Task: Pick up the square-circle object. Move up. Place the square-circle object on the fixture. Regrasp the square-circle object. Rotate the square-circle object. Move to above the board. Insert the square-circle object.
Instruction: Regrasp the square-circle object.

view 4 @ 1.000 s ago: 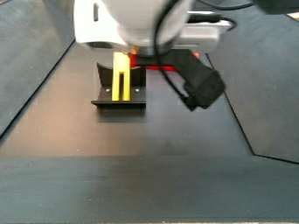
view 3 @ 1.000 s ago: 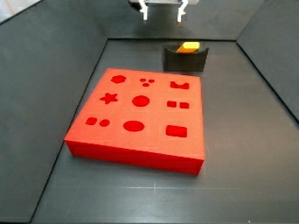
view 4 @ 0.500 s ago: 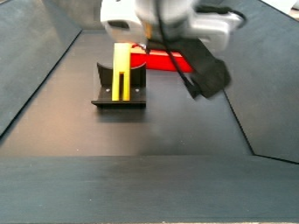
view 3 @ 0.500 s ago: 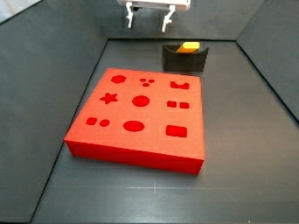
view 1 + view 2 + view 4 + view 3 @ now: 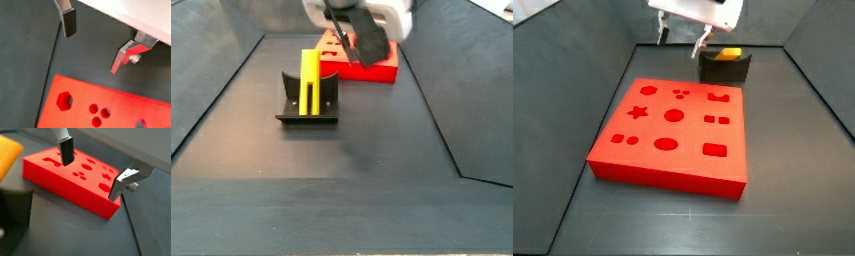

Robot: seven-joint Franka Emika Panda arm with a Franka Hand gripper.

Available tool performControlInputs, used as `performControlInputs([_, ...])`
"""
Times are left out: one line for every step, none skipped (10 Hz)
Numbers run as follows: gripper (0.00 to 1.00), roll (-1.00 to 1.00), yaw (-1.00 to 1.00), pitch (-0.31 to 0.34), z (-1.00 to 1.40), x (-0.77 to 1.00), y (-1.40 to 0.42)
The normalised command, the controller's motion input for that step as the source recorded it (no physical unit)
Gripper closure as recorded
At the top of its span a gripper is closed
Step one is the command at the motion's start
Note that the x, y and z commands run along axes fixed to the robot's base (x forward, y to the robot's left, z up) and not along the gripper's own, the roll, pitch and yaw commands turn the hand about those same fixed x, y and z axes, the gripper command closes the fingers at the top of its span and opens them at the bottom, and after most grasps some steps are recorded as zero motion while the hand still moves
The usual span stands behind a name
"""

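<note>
The square-circle object [image 5: 310,80], a slim yellow bar, lies on the dark fixture [image 5: 307,112] and nothing grips it. In a side view only its orange-yellow end [image 5: 727,53] shows on top of the fixture [image 5: 724,69]. In a wrist view a blurred yellow patch [image 5: 8,155] of it appears beside the fixture [image 5: 13,203]. The red board [image 5: 671,135] with shaped holes lies flat on the tray floor. My gripper [image 5: 680,42] hangs tilted above the board's far edge, beside the fixture. It stands open [image 5: 93,42], with nothing between its fingers [image 5: 66,153].
The dark tray floor [image 5: 794,170] is bounded by sloping grey walls [image 5: 567,50]. The board [image 5: 366,62] lies just beyond the fixture in a side view. In a wrist view the board's hexagon and round holes [image 5: 80,102] show under the gripper.
The gripper has swung away from above the fixture toward the board, dropped lower and tilted. The bar stays put on the fixture.
</note>
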Motion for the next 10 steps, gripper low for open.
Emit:
performControlInputs([0.00, 0.77, -1.00, -0.254, 0.00, -0.04, -0.04])
performControlInputs([0.00, 0.76, -1.00, -0.278, 0.01, -0.03, 0.01])
performControlInputs([0.00, 0.74, -1.00, -0.307, 0.00, -0.03, -0.01])
performControlInputs([0.00, 0.73, -1.00, -0.325, 0.00, -0.04, -0.01])
performControlInputs([0.00, 0.72, -1.00, -0.345, 0.01, -0.05, -0.01])
performControlInputs([0.00, 0.71, -1.00, -0.353, 0.00, -0.05, -0.01])
performControlInputs([0.00, 0.69, -1.00, -0.352, 0.00, -0.04, -0.01])
performControlInputs([0.00, 0.68, -1.00, -0.346, 0.00, -0.04, -0.01])
performControlInputs([0.00, 0.66, -1.00, -0.323, 0.00, -0.04, -0.01])
performControlInputs([0.00, 0.65, -1.00, -0.294, -0.01, -0.04, 0.00])
